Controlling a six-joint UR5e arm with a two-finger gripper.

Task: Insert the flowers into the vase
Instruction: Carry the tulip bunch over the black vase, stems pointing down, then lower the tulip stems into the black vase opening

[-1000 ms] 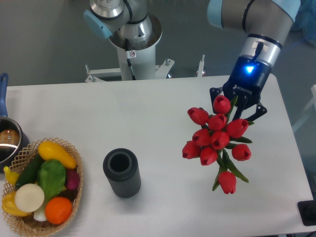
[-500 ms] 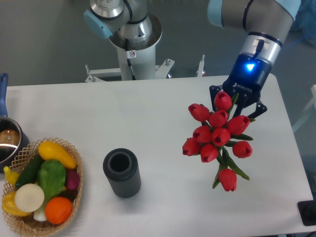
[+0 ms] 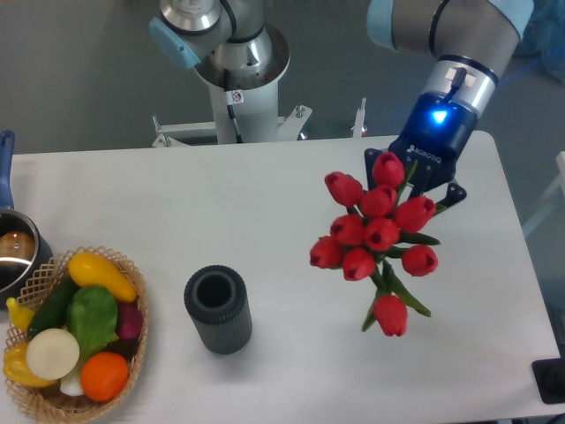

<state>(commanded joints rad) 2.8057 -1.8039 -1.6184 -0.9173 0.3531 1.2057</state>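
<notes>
White tabletop [image 3: 265, 212] fills your view, with grey floor and the arm's base column [image 3: 237, 66] behind its far edge. Your gripper [image 3: 413, 181] hangs over the right part of the table, its blue light lit, and its fingers are mostly hidden behind the blooms, so you cannot see the grip itself; the bunch hangs from it, which reads as the fingers clamped on the stems. The flowers [image 3: 375, 234] are red tulips with green stems and leaves, spreading down and to the left from the gripper, with 1 bloom trailing lowest near the right front of the table. You cannot tell from this view how high the bunch sits above the surface. The vase [image 3: 218, 309] stands upright on the table well to the left of the flowers, dark grey and ribbed, its round opening facing up and nothing in it. Farther left, at the table's front corner, you have a wicker basket [image 3: 132, 353] of vegetables, and behind it at the left edge a metal pot [image 3: 16, 256] with a blue handle.
</notes>
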